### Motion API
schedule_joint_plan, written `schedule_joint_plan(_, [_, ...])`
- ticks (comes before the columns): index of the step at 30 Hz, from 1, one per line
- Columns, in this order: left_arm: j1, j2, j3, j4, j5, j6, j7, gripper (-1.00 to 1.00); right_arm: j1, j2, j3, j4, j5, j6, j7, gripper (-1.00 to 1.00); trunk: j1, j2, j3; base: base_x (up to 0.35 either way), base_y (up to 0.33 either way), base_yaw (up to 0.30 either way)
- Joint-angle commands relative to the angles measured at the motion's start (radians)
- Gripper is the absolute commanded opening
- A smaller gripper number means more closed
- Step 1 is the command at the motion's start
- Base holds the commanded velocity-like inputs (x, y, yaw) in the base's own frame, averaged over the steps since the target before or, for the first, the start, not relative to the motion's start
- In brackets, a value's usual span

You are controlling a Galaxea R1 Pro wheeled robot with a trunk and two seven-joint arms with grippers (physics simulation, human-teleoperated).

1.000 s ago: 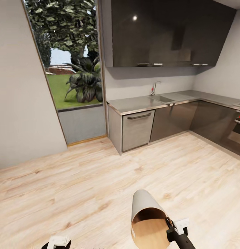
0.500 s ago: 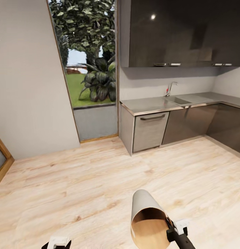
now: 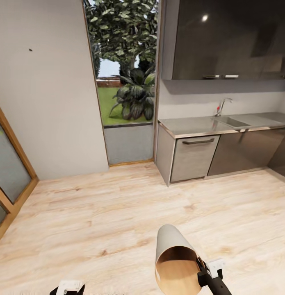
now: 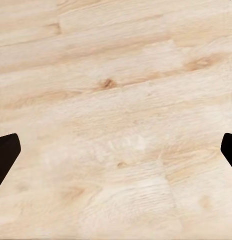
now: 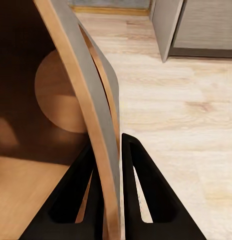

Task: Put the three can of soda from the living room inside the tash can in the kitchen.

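Now the right claw (image 5: 111,150) grips the bin (image 3: 175,262) by its rim, low in the frame, tipped over the kitchen floor (image 3: 97,221). The left claw (image 4: 116,150) is open, holding nothing. I see no cans, so the job looks barely begun.

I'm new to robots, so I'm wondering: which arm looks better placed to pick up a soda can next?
Probably the left. Its tool is open and holds nothing, with only wood floor beneath. The right tool is shut on the rim of the trash can. No soda can is in sight yet.
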Motion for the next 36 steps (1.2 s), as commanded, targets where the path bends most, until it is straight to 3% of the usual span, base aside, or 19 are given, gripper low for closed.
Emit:
schedule_joint_plan(1, [0.000,0.000,0.000,0.000,0.000,0.000,0.000,1.00,0.000,0.000,-0.003,-0.002,-0.005,0.000,0.010,-1.00,0.000,0.000,0.000,0.000,0.000,0.248])
schedule_joint_plan(36, [0.000,-0.003,-0.002,0.001,0.000,-0.001,0.000,1.00,0.000,0.009,-0.004,-0.002,-0.003,0.000,0.010,-1.00,0.000,0.000,0.000,0.000,0.000,0.248])
